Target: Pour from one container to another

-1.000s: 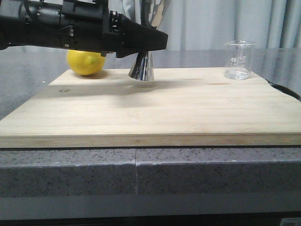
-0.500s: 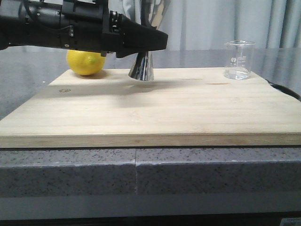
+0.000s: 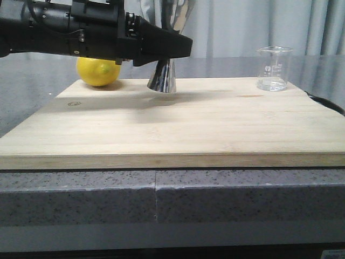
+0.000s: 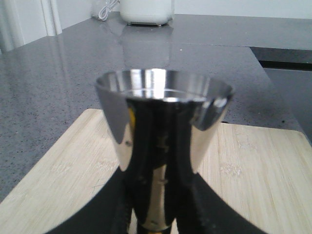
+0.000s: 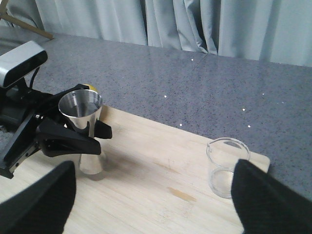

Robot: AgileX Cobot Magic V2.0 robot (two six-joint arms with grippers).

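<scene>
The steel jigger (image 3: pixel 163 78) is held just above the wooden board (image 3: pixel 178 124) at the back, left of middle. My left gripper (image 3: pixel 183 47) reaches in from the left and is shut on its narrow waist. Up close, the jigger's (image 4: pixel 163 122) open top cone fills the left wrist view, with a black finger pressed on each side. The clear glass beaker (image 3: pixel 274 68) with white marks stands alone at the board's back right corner. My right gripper (image 5: pixel 153 204) hangs open above the board; it sees the beaker (image 5: pixel 226 168) close to one finger and the jigger (image 5: pixel 85 126) farther off.
A yellow lemon (image 3: pixel 98 71) lies at the board's back left corner, just behind the left arm. The board rests on a grey speckled counter (image 3: pixel 215 189). Curtains hang behind the counter.
</scene>
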